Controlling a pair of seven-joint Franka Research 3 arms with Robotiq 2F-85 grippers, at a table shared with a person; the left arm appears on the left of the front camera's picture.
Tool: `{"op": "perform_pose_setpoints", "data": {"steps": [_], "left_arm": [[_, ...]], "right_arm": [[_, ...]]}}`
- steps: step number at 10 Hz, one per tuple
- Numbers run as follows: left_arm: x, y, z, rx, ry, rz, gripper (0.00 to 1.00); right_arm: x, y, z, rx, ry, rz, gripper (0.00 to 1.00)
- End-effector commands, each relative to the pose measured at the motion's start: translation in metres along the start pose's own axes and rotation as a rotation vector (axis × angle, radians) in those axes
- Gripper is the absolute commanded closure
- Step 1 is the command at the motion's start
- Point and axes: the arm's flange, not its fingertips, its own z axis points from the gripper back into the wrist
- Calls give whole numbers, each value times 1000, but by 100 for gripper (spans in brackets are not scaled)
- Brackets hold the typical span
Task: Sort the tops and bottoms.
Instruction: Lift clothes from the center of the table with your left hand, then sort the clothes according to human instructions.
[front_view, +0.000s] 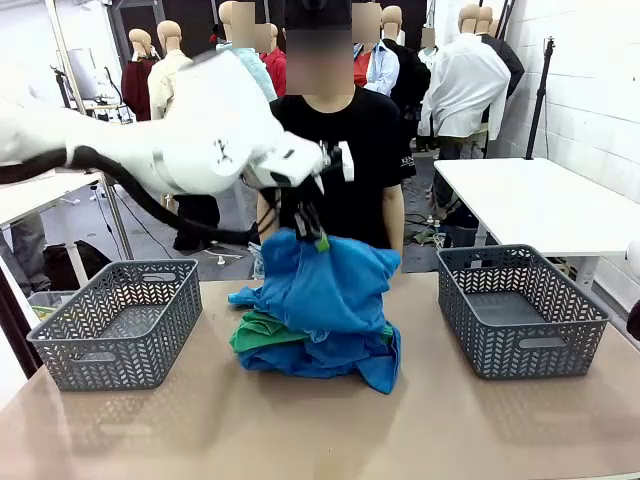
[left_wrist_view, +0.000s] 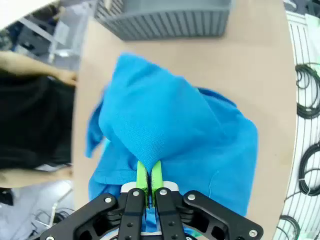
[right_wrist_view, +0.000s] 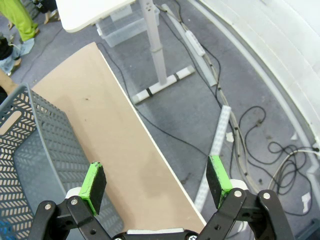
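Barely begun | left basket (front_view: 120, 345), right basket (front_view: 520, 345) empty | my left end effector (front_view: 318, 238) grasping blue top (front_view: 335, 285) over pile (front_view: 330, 352) | right end effector (right_wrist_view: 157, 185) released

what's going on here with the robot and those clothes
The left end effector is shut on a blue top, holding a pinched peak of it up at the middle of the table. The green bottoms and another blue top lie underneath. The left basket and right basket are empty. The right end effector is open beside the right basket. A person stands at the far side.
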Motion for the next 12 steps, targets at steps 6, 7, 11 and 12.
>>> {"op": "perform_pose_setpoints", "data": {"steps": [6,7,11,12], "left_arm": [[118,42,200,412,-244,-35,100],[127,40,223,462,-268,-29,100],[123,8,266,490,-329,-76,100],[135,25,269,472,-322,-54,100]], "right_arm": [[0,1,2,-5,1,6,0],[0,1,2,-5,1,6,0],[0,1,2,-5,1,6,0],[0,1,2,-5,1,6,0]]}}
